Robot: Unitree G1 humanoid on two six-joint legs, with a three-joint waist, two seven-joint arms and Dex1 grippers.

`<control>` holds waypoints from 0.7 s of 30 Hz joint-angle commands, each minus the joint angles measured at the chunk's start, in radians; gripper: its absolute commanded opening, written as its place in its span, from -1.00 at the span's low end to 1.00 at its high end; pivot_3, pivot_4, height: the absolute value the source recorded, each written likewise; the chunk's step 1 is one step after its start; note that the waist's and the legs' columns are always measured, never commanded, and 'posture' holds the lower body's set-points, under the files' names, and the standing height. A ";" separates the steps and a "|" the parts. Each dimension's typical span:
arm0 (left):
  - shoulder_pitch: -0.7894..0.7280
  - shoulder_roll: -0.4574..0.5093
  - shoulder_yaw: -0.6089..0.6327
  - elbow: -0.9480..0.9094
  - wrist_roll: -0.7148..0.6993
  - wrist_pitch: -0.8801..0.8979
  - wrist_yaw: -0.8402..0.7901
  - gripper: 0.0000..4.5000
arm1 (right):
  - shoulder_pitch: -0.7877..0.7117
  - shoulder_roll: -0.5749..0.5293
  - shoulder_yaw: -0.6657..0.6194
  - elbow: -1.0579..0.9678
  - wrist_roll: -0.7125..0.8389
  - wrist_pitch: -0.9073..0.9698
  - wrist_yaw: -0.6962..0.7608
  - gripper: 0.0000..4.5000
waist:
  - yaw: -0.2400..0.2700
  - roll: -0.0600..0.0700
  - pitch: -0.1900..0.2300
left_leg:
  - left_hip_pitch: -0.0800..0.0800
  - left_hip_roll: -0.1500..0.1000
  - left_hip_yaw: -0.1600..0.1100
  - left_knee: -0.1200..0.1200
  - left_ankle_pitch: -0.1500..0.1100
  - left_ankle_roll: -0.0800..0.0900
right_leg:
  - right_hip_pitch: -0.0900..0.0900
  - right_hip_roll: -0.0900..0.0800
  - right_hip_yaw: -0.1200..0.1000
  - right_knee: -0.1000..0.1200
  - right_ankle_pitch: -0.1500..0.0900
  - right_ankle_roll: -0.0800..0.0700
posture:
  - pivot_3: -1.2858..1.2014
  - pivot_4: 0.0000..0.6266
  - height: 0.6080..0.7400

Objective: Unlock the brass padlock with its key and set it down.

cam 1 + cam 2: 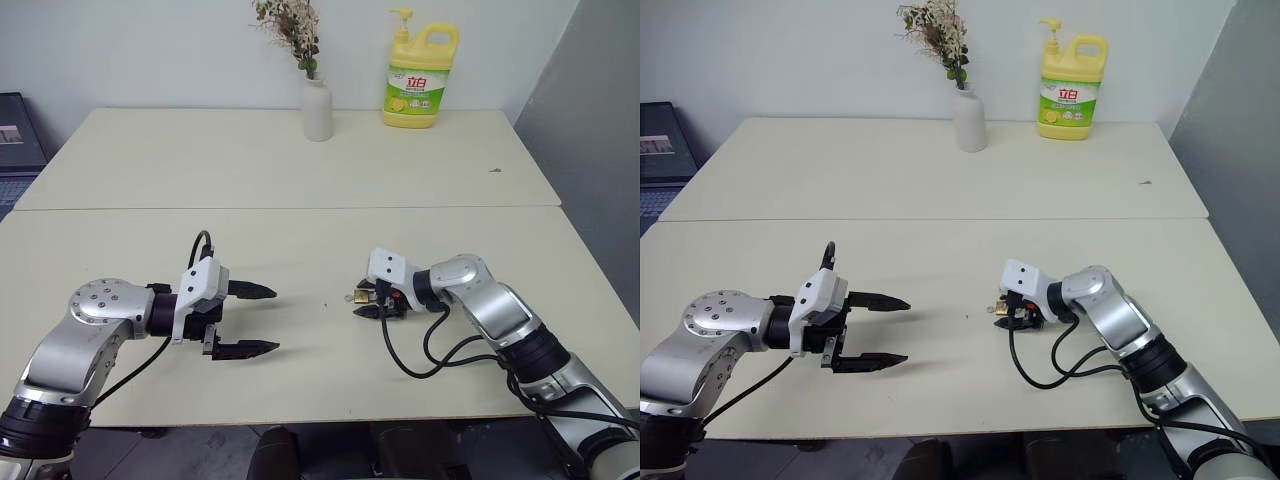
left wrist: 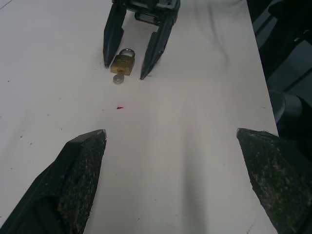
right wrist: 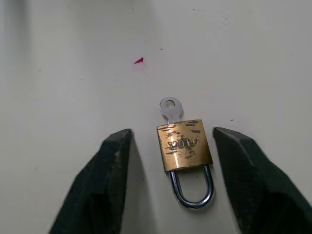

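The brass padlock lies flat on the cream table, its silvery shackle pointing toward my right wrist. A small silver key sticks out of its bottom end. My right gripper is low over the table with one black finger on each side of the lock's body. One finger sits almost against the lock, and a gap shows at the other. In the left wrist view the padlock sits between those same fingers. My left gripper hovers wide open and empty to the left, pointing at the lock.
A white vase with dried flowers and a yellow detergent bottle stand at the far edge. A seam joins the two tabletops. A tiny red speck marks the table between the grippers. Black cables loop beside my right arm.
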 commanded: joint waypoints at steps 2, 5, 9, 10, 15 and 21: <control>-0.006 -0.002 0.005 -0.008 -0.001 -0.012 0.003 1.00 | -0.014 -0.019 0.000 0.015 -0.025 -0.010 -0.002 -0.57 | 0.001 0.000 0.000 | 0.000 0.000 0.000 0.000 0.000 0.000 | 0.000 0.000 0.000 0.000 0.000 0.000 | 0.03 -0.52 1.00; -0.004 -0.005 0.006 -0.010 -0.002 -0.010 0.007 1.00 | -0.015 -0.019 0.000 0.012 -0.025 -0.013 -0.004 -0.58 | 0.001 0.000 0.000 | 0.000 0.000 0.000 0.000 0.000 0.000 | 0.000 0.000 0.000 0.000 0.000 0.000 | 0.03 -0.52 1.00; -0.012 -0.016 0.013 -0.011 -0.026 0.031 0.026 1.00 | -0.017 -0.018 -0.025 -0.045 -0.025 -0.041 -0.029 -0.58 | 0.001 0.000 0.000 | 0.000 0.000 0.000 0.000 0.000 0.000 | 0.000 0.000 0.000 0.000 0.000 0.000 | 0.03 -0.52 1.00; -0.014 -0.014 0.011 -0.008 -0.021 0.034 0.028 1.00 | -0.017 -0.026 -0.031 -0.066 -0.036 -0.069 -0.039 -0.58 | 0.001 0.000 0.000 | 0.000 0.000 0.000 0.000 0.000 0.000 | 0.000 0.000 0.000 0.000 0.000 0.000 | 0.03 -0.52 1.00; -0.031 -0.012 0.017 0.002 -0.016 0.066 0.055 1.00 | 0.015 -0.067 -0.060 -0.212 -0.073 -0.139 -0.086 -0.58 | 0.003 0.000 0.000 | 0.000 0.000 0.000 0.000 0.000 0.000 | -0.001 0.000 0.000 0.000 0.000 0.000 | 0.03 -0.52 1.00; -0.064 -0.018 0.031 0.005 -0.047 0.116 0.076 1.00 | 0.080 -0.117 -0.070 -0.401 -0.140 -0.175 -0.133 -0.58 | 0.005 0.000 0.000 | -0.001 0.000 0.000 -0.001 0.000 0.000 | -0.001 0.000 0.000 0.000 -0.001 0.000 | 0.03 -0.52 1.00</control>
